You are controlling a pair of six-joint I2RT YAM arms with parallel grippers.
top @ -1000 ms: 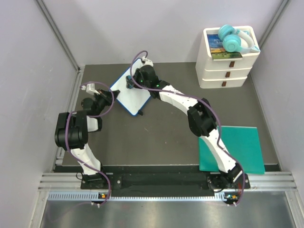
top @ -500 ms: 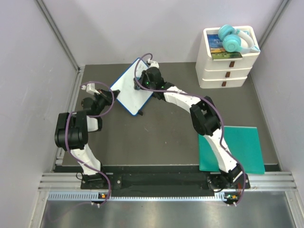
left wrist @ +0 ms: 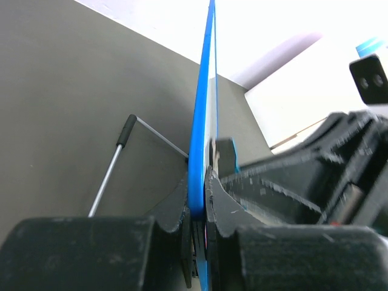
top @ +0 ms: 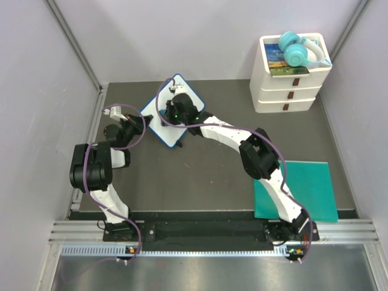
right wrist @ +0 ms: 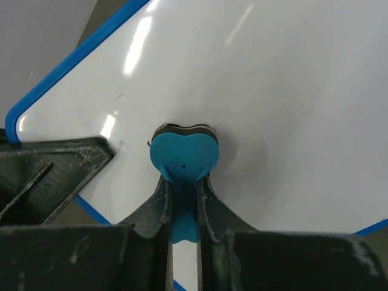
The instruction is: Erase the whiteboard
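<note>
The whiteboard, white with a thin blue rim, stands tilted at the back middle of the table. My left gripper is shut on its left edge; the left wrist view shows the blue rim edge-on, pinched between the jaws. My right gripper is shut on a small blue eraser and presses its dark pad flat on the white surface. The board's surface looks clean around the eraser. The right arm hides part of the board from above.
A white three-drawer unit with turquoise headphones on top stands at the back right. A teal mat lies at the front right. The board's thin wire foot rests on the dark table. Grey walls close both sides.
My right gripper slid with the eraser from the board's upper left to the right, then back down to the lower left. The board tilted slightly. The left gripper kept its hold.
</note>
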